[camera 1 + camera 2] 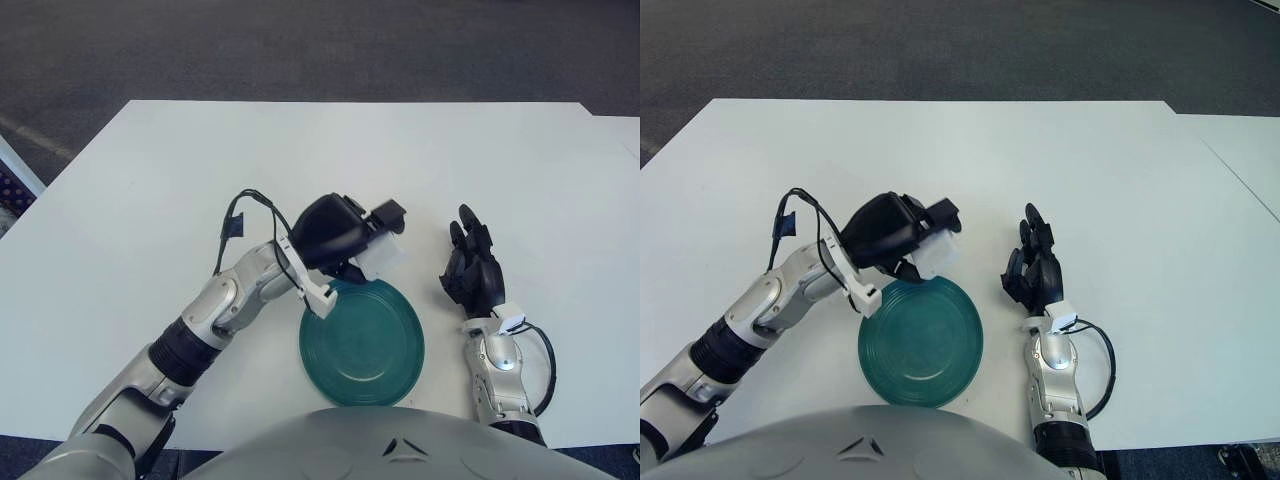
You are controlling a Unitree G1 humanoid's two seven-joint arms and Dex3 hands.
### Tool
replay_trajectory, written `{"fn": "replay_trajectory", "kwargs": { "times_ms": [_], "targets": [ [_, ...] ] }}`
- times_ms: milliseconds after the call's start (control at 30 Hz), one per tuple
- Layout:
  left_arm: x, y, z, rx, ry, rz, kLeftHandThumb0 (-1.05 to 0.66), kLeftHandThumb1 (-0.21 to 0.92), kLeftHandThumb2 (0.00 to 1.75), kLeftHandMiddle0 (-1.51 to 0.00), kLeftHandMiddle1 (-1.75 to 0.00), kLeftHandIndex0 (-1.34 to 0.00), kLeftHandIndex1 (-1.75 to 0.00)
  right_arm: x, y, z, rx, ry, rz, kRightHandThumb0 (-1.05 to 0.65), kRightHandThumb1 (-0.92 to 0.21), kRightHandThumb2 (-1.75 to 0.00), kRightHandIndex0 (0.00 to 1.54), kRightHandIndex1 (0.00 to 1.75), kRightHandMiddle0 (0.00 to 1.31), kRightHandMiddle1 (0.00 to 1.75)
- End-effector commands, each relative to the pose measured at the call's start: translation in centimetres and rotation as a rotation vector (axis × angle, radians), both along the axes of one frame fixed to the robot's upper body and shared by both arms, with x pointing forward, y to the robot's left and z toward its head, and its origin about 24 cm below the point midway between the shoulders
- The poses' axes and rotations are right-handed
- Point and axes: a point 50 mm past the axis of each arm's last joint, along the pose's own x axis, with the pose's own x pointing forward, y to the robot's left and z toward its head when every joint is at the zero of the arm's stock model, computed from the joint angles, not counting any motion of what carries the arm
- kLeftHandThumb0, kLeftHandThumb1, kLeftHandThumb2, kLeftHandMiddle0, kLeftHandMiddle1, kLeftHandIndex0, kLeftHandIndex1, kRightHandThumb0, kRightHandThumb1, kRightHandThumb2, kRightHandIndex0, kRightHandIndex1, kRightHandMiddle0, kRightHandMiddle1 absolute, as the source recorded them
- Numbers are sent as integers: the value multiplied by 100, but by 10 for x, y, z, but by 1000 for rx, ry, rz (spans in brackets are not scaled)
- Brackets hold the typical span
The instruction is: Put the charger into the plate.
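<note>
One charger [383,252], one plate [362,342] and two hands are on show over a single white bench [140,190]. The left hand [345,232] is clenched around the charger, a white block gripped between its dark fingers [388,213] and held in the air at the far rim of the plate, its lower edge just over that rim. The block's long axis is tilted, running from lower left, alongside the hand, up to the upper right, and its free end points toward the right side of the bench (how much of its length is hidden in the palm cannot be told). The teal round plate lies flat on the bench close to the robot's body, with nothing in it.

The right hand [471,268] shows to the right of the plate, apart from it, its dark fingers stretched forward and loosely together, holding nothing.

The right eye view shows more of the bench on the robot's right, including a seam where a second white surface [1240,150] begins. The left eye view instead takes in a patterned object [12,185] at the left edge beyond the bench corner.
</note>
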Motion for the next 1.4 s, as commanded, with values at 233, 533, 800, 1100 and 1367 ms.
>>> {"fn": "replay_trajectory", "kwargs": {
  "times_ms": [233, 533, 800, 1100, 1367],
  "targets": [
    [-11, -5, -3, 129, -36, -63, -47, 37, 125, -131, -175, -58, -175, -39, 7, -46, 1, 288, -25, -78, -92, -91, 11, 1, 0, 31],
    [-23, -8, -10, 144, -15, -122, -46, 38, 124, -129, -175, -57, -175, -38, 10, -44, 26, 301, -38, -77, -92, -91, 11, 1, 0, 31],
    [-26, -14, -12, 174, -34, -175, -46, 39, 123, -125, -175, -56, -175, -39, 12, -42, 26, 314, -38, -77, -92, -91, 10, 0, 0, 30],
    [-29, -17, -22, 200, -49, -225, -44, 44, 116, -121, -175, -51, -175, -40, 13, -41, 2, 320, -37, -77, -92, -91, 10, 0, 0, 29],
    [-32, -17, -31, 226, -19, -256, -45, 41, 120, -118, -175, -54, -175, -40, 12, -40, -40, 305, -17, -77, -92, -93, 11, 0, 0, 27]
  ]
}}
